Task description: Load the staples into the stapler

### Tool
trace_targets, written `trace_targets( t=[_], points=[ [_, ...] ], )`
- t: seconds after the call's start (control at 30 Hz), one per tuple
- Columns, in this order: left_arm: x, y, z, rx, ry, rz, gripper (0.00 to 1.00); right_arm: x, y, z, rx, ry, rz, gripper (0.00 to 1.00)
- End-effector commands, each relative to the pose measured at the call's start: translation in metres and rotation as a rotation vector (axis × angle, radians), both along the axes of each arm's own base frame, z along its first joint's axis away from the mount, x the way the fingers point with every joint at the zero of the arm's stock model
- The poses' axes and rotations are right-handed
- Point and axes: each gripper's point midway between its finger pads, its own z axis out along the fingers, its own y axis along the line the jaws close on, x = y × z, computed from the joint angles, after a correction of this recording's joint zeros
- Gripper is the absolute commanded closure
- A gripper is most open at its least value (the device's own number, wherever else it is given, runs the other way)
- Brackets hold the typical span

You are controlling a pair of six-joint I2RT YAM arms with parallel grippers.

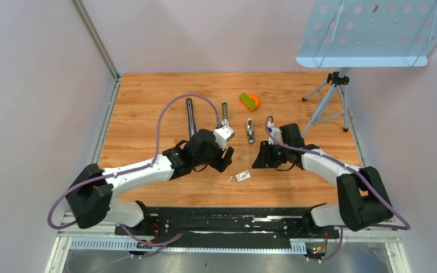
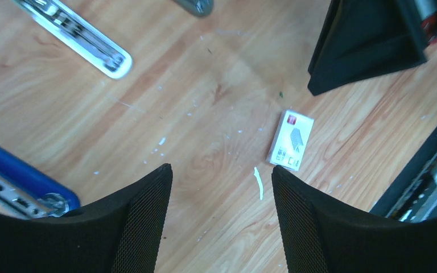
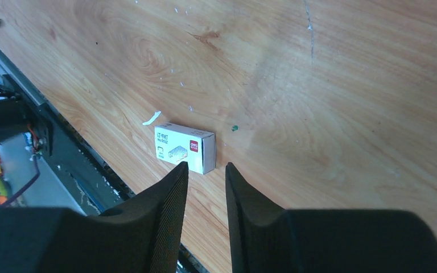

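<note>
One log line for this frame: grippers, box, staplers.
left gripper open, empty | right gripper narrowly open, empty | small white box on table, ungripped | staples not visible | staplers untouched

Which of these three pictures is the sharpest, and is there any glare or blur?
Top external view: evenly lit and crisp, though the small white cardboard box is too tiny to read. Left wrist view: the box's print is soft, slightly blurred. Right wrist view: sharpest on the box, with a pale sheen across the wooden table.
</note>
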Motion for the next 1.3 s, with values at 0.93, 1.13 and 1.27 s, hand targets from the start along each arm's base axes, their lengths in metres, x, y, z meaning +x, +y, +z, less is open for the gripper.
trace_targets(
  t=[0.93,1.13,1.27],
  points=[
    [-0.035,-0.074,-0.090,0.125,0.052,-0.188,0.33,-0.009,0.008,-0.024,0.188,0.146,-0.013,0.68],
    [-0.034,-0.077,-0.092,0.127,0.044,-0.196,0.35,-0.014,0.007,-0.026,0.192,0.155,-0.004,0.68],
    [-0.039,-0.081,-0.095,0.122,0.054,-0.222,0.35,-0.015,0.008,-0.027,0.198,0.155,0.001,0.68]
  ],
)
